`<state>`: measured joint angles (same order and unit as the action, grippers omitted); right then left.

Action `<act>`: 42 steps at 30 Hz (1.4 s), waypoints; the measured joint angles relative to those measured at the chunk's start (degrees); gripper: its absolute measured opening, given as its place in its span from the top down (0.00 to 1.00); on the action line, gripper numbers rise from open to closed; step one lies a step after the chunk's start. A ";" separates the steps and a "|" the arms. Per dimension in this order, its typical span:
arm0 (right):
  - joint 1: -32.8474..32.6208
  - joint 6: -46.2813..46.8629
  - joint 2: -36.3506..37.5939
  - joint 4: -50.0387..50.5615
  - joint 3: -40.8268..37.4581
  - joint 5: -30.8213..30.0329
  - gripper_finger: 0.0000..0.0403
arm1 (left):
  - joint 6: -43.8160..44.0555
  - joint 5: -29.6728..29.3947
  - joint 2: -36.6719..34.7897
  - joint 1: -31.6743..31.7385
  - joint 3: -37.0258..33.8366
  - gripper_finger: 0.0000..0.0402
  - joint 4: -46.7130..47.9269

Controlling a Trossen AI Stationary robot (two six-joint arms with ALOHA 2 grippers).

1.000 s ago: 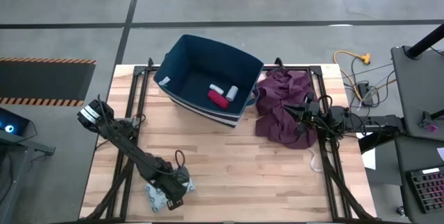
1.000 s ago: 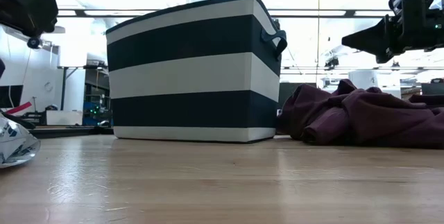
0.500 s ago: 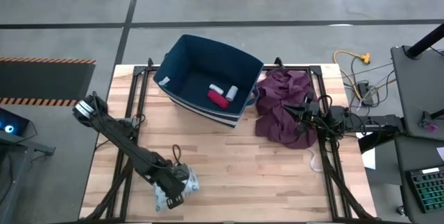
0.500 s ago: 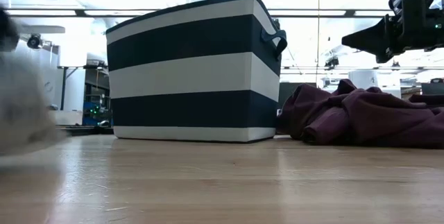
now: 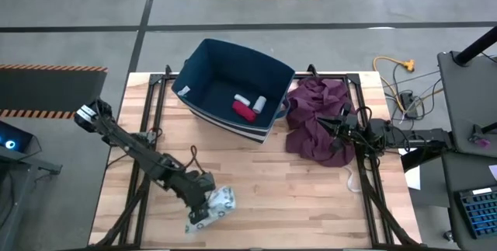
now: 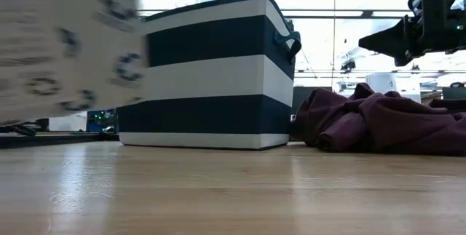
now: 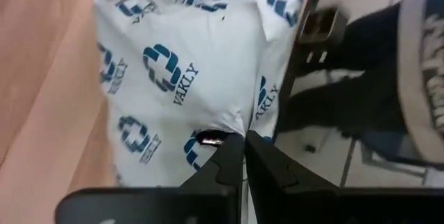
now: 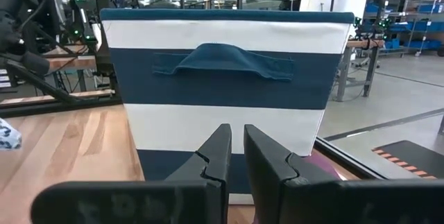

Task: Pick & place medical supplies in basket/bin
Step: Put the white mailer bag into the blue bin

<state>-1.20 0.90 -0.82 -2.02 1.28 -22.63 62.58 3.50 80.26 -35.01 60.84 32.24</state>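
Observation:
The pale packet printed with blue logos (image 5: 222,199) is off the table near its near edge, filling the left wrist view (image 7: 173,78) and looming at the low view's upper left (image 6: 65,46). My left gripper (image 5: 206,207) (image 7: 244,139) is shut on it. The navy, white-striped bin (image 5: 210,68) (image 6: 204,75) (image 8: 222,113) stands at the far middle. It holds the red roll (image 5: 244,111), the white roll (image 5: 261,103) and the short white stick (image 5: 242,98). My right gripper (image 5: 334,130) (image 8: 236,141) hovers shut above the maroon cloth, pointing at the bin. My left gripper pinches the packet between its two fingers at a puckered spot by one edge (image 7: 225,125). The packet reaches out beyond the fingertips and is lifted clear of the table.
The maroon cloth (image 5: 311,119) (image 6: 378,122) lies heaped right of the bin. A thin white cord (image 5: 353,177) lies near the right edge. Bare wood (image 5: 295,196) stretches between the packet and the cloth.
My left gripper has moved right along the near edge and up, turning as it went. The packet, which lay on the table at the near left, is now lifted clear and reaches out beyond the fingertips.

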 joint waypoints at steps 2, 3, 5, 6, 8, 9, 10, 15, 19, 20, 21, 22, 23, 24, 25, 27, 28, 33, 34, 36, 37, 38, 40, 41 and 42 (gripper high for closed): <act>-0.01 0.00 0.00 0.01 0.00 0.00 0.92 | -2.38 0.01 0.28 1.67 0.00 1.00 -3.57; -0.01 -0.01 0.00 0.02 0.00 0.00 0.92 | -3.68 0.01 0.34 2.50 0.00 1.00 -5.92; -0.01 -0.01 0.00 0.02 0.00 0.00 0.92 | -6.84 0.01 0.34 4.10 0.07 1.00 -10.23; 0.01 -0.01 0.02 0.02 0.00 0.00 0.92 | -8.40 0.01 0.32 4.74 0.09 1.00 -12.09; -0.01 0.03 0.00 0.02 0.00 0.00 0.92 | -11.14 0.02 0.34 6.08 0.30 1.00 -13.93; -0.01 0.04 0.00 0.02 0.00 0.00 0.92 | -12.21 0.02 0.33 6.60 0.58 1.00 -13.76; 0.00 -0.01 0.00 0.02 0.00 0.00 0.92 | -12.72 0.01 0.32 7.11 0.80 1.00 -13.49; 0.01 0.16 0.00 0.04 0.00 0.00 0.92 | -12.81 -1.13 0.30 8.57 0.74 1.00 -12.72; -0.01 0.16 -0.02 0.04 0.00 0.00 0.92 | -13.06 -2.07 0.30 8.44 0.74 1.00 -12.43; -0.01 0.16 0.00 0.04 0.00 0.00 0.92 | -13.11 -2.12 0.30 8.44 0.74 1.00 -12.40; -0.01 0.16 0.00 0.04 0.00 0.00 0.92 | -13.13 -2.15 0.30 8.49 0.74 1.00 -12.47; -0.01 0.16 0.00 0.05 0.00 0.00 0.92 | -13.14 -2.15 0.30 8.50 0.74 1.00 -12.51; 0.01 0.16 0.00 0.04 0.00 0.00 0.92 | -13.15 -2.18 0.30 8.51 0.74 1.00 -12.52; 0.01 0.16 -0.02 0.07 0.00 0.01 0.92 | -13.14 -2.19 0.30 8.51 0.74 1.00 -12.53; -0.01 0.16 0.00 0.06 0.00 0.02 0.92 | -12.83 -2.20 0.30 8.50 0.74 1.00 -12.57; -0.01 0.16 0.00 0.07 0.00 0.01 0.92 | -10.69 -2.15 0.30 8.48 0.74 0.98 -12.65; 0.00 0.16 0.00 0.07 0.00 0.01 0.92 | -10.28 -1.88 0.50 8.48 0.74 0.97 -12.78; 0.01 0.16 -0.04 0.18 0.00 0.02 0.92 | -10.41 3.30 1.96 8.48 0.74 0.79 -17.86; 0.01 0.14 -0.05 0.20 0.00 0.02 0.92 | -10.41 4.00 2.43 8.48 0.75 0.73 -19.70; 0.01 0.14 -0.04 0.24 0.00 0.02 0.92 | -11.96 6.26 4.02 8.31 1.55 0.62 -22.61; 0.01 0.14 -0.04 0.26 0.00 0.02 0.92 | -13.30 7.29 5.28 7.95 2.82 0.58 -22.76; 0.01 0.14 -0.06 0.35 0.00 0.02 0.92 | -14.33 7.65 6.83 7.45 4.47 0.55 -21.93; 0.01 0.00 -0.04 0.52 0.00 0.02 0.92 | -16.38 8.05 10.72 6.46 8.89 0.52 -18.16; 0.01 -0.05 -0.07 0.64 0.00 0.02 0.92 | -17.72 8.20 12.95 6.02 11.59 0.52 -15.89; -0.01 -0.06 -0.14 0.64 0.00 0.02 0.92 | -19.00 8.32 15.21 5.68 14.56 0.52 -13.03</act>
<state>-1.21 0.84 -0.96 -1.38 1.28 -22.61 43.58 11.82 95.47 -29.33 75.40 19.21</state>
